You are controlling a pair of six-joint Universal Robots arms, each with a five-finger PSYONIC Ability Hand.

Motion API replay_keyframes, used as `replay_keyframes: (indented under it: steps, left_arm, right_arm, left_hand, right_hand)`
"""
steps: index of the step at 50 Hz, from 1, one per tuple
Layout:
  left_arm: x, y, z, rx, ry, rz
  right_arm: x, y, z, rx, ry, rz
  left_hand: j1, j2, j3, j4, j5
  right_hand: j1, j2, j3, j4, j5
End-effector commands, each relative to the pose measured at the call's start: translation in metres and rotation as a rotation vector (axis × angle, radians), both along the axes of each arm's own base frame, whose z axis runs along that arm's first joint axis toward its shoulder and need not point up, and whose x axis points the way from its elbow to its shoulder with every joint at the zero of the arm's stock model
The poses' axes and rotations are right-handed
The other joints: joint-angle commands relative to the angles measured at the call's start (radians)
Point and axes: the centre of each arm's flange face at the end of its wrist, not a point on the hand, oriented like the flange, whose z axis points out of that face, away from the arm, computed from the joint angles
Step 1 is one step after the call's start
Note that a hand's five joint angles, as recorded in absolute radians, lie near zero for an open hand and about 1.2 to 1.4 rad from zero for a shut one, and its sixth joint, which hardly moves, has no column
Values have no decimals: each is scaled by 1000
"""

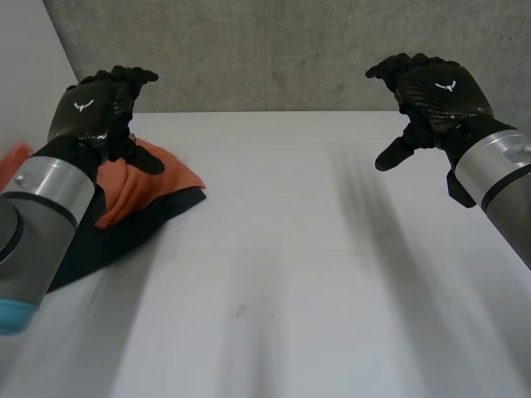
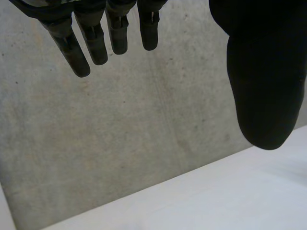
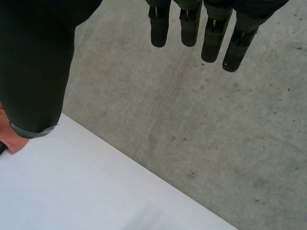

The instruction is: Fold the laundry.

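Nearest the robot, we note the left arm (image 1: pixel 41 207) coming in over the near left part of the white table (image 1: pixel 290 249), whose surface is bare across its middle and right. Just beyond that arm lies the laundry, at the table's left side: a dark cloth (image 1: pixel 124 236) spread flat on the table with an orange cloth (image 1: pixel 158 182) bunched on top of it, its edge reaching out toward the table's middle. The left hand (image 1: pixel 95 108) is raised over the far part of this pile. In the head view its thumb crosses the orange cloth, and we cannot tell from there whether it touches. In its own wrist view the fingers (image 2: pixel 96 43) are straight and spread from the thumb (image 2: pixel 264 72), with nothing between them: released, holding nothing. The right hand (image 1: pixel 436 91) hangs above the far right of the table, well apart from the laundry. Its own wrist view shows straight fingers (image 3: pixel 189 24), likewise released and empty, with a corner of the orange cloth (image 3: pixel 12 141) visible beside its thumb (image 3: pixel 38 62). Farthest back, a grey concrete wall (image 1: pixel 274 50) stands behind the table's far edge.
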Motion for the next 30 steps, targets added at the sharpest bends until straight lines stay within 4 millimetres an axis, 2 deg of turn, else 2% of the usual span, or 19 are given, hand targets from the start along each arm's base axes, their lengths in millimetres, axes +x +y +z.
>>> replay_keyframes:
  steps: [1, 2, 5, 7, 10, 13, 14, 18, 25, 27, 28, 30]
  left_arm:
    - [-5, -53, -31, -47, -220, 65]
    - [3, -72, -41, -46, -286, 99]
    - [28, -102, -59, -36, -375, 168]
    - [43, -125, -77, -28, -432, 201]
    - [47, -149, -95, -68, -464, 206]
    - [49, -163, -107, -94, -479, 196]
    - [58, -172, -117, -90, -494, 201]
    - [80, -189, -138, -68, -536, 209]
    - [92, -205, -161, -41, -607, 208]
    - [98, -208, -166, -16, -617, 211]
    - [100, -209, -167, 2, -620, 208]
    - [102, -210, -167, 17, -621, 208]
  right_arm:
    - [0, 0, -3, 9, 4, 0]
    - [0, 0, -3, 11, 5, -2]
    - [-1, 0, -3, 11, 5, -3]
    - [-1, 0, -3, 8, 5, -3]
    - [0, 0, -3, 0, 17, -3]
    - [0, 0, -5, -9, 42, -4]
    - [0, 0, -5, -11, 48, -6]
    - [-1, -1, -6, -17, 64, -10]
    - [0, -2, -10, -6, 69, -10]
    - [0, -2, -13, 2, 72, -8]
    - [1, -2, -15, 7, 74, -6]
    - [1, -2, -16, 10, 75, -6]
  left_hand:
    - [-35, -29, -33, -27, -25]
    - [-35, -29, -33, -27, -25]
    - [-35, -29, -33, -27, -25]
    - [-41, -35, -38, -33, -31]
    - [-38, -32, -36, -30, -28]
    - [-23, -18, -21, -16, -13]
    - [-17, -12, -15, -10, -7]
    - [15, 20, 17, 22, 25]
    - [135, 141, 138, 143, 145]
    - [244, 249, 246, 251, 253]
    - [401, 406, 403, 409, 411]
    - [569, 575, 571, 577, 579]
  right_hand:
    - [-22, -43, -41, -55, -65]
    - [-22, -43, -41, -55, -65]
    - [-22, -43, -41, -55, -65]
    - [-22, -43, -41, -55, -65]
    - [-22, -43, -41, -55, -65]
    - [-22, -43, -41, -55, -65]
    - [-22, -43, -41, -55, -65]
    - [-22, -43, -41, -55, -65]
    - [-22, -43, -41, -55, -65]
    - [-22, -43, -41, -55, -65]
    - [-22, -43, -41, -55, -65]
    - [-22, -43, -41, -55, -65]
